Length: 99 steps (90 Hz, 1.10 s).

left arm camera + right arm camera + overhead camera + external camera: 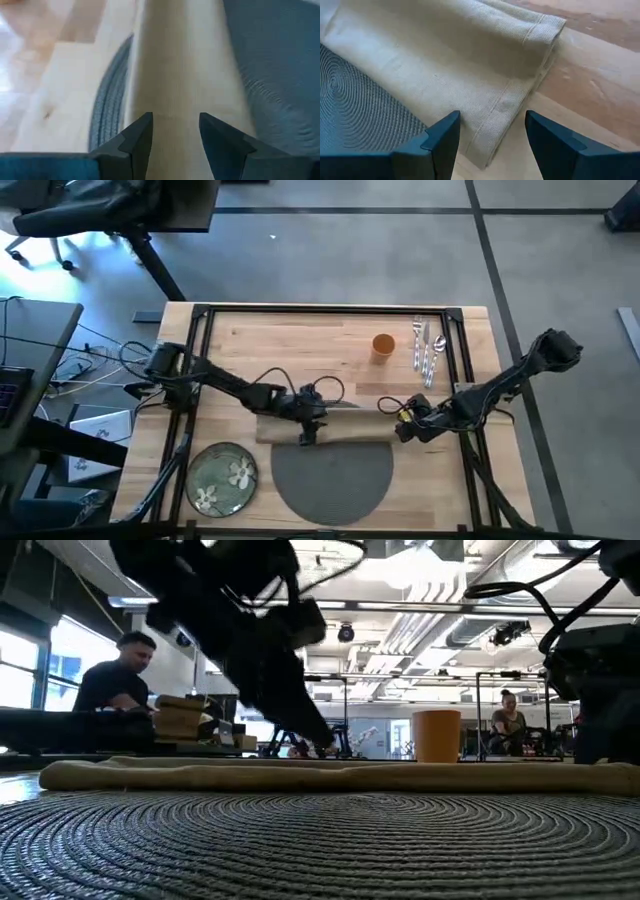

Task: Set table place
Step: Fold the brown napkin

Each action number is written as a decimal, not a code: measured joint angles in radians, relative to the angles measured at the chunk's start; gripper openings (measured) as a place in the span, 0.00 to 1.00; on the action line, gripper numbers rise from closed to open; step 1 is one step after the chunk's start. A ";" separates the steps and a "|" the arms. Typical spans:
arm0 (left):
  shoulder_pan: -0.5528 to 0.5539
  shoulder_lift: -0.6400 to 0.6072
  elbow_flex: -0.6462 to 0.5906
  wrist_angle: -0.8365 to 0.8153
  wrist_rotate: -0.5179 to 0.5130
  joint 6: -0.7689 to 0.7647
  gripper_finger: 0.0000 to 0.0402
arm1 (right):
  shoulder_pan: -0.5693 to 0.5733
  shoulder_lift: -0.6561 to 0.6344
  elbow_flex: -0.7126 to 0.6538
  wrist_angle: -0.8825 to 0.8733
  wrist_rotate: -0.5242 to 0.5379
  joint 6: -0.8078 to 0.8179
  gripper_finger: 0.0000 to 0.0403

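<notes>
The table [340, 330] carries the whole place still in parts: the round dark placemat [332, 478] lies at the near edge with the tan napkin [325, 426] folded into a long strip across its far rim, the green flowered plate [222, 476] sits just left of the mat, and the orange cup [382, 346] and the silverware [428, 350] wait well apart at the far right. The step in hand looks like moving the napkin off the mat. The left gripper [175, 137] hovers low over the middle of the strip, its fingers apart with cloth showing between them; the right gripper [492, 135] hangs over the strip's right end, fingers likewise apart above the hemmed corner. To do this well, each claw should probably drop straight down until the tips meet the cloth, pinch all folded layers together, and catch none of the woven mat beneath. Lifting both ends level would keep the fold from opening.
</notes>
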 joint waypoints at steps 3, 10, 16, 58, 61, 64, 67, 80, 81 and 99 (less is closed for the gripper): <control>0.001 0.028 0.011 0.008 0.003 0.007 0.36 | 0.000 0.000 0.000 0.000 0.000 0.000 0.51; 0.000 0.075 0.032 0.015 0.001 0.009 0.36 | 0.000 0.012 0.000 0.002 0.000 0.008 0.51; 0.000 0.103 0.048 0.031 -0.003 0.010 0.36 | 0.000 0.023 0.000 0.003 -0.001 0.032 0.51; -0.002 0.122 0.052 0.081 -0.032 -0.001 0.36 | 0.003 0.078 0.002 0.022 0.013 0.100 0.42; -0.002 0.122 0.052 0.081 -0.032 -0.001 0.36 | 0.003 0.079 0.002 0.016 0.018 0.097 0.38; -0.001 0.122 0.052 0.081 -0.032 -0.001 0.36 | 0.003 0.079 0.002 0.010 0.018 0.086 0.34; -0.002 0.122 0.052 0.081 -0.032 -0.001 0.36 | 0.003 0.079 0.002 0.006 0.019 0.072 0.30; -0.001 0.123 0.052 0.085 -0.034 -0.001 0.36 | 0.002 0.082 -0.001 0.004 0.060 0.054 0.10; -0.001 0.123 0.052 0.085 -0.034 -0.001 0.36 | 0.002 0.082 -0.002 0.004 0.065 0.053 0.09; 0.000 0.123 0.052 0.086 -0.035 -0.001 0.36 | 0.001 0.075 0.000 -0.014 0.061 0.018 0.01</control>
